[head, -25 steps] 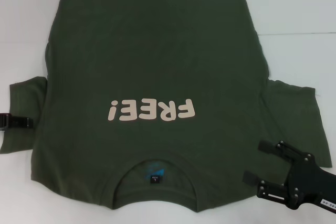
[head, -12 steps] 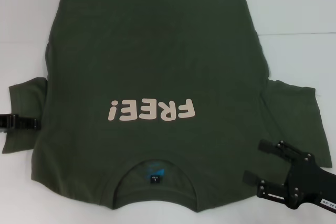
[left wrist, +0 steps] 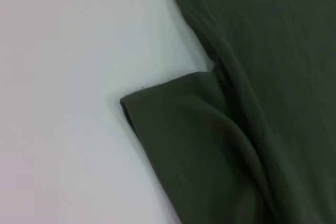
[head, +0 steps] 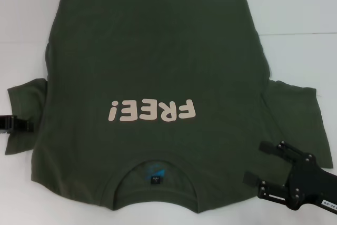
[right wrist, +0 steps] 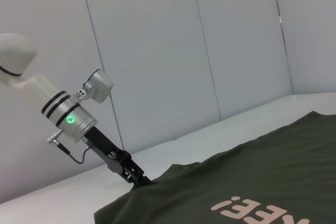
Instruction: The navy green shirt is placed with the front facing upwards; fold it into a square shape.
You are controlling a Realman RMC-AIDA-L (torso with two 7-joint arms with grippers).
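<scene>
Right gripper (head: 254, 163) nearest, at collar-side corner by right sleeve (head: 295, 114), fingers spread wide, nothing between them, tips over shirt edge.

Navy green shirt (head: 152, 56) flat on white table (head: 300, 14), front up, collar (head: 157, 175) toward robot, "FREE!" lettering (head: 152, 110) mid-chest, hem far.

Left gripper (head: 18, 125) at left sleeve (head: 23, 111) edge; finger state: cannot tell.

Step, by judgement: fold not begun, sleeves out; left arm setting up grasp. Next move calls for firm pinch on fabric at left sleeve, then even lift inward.
</scene>
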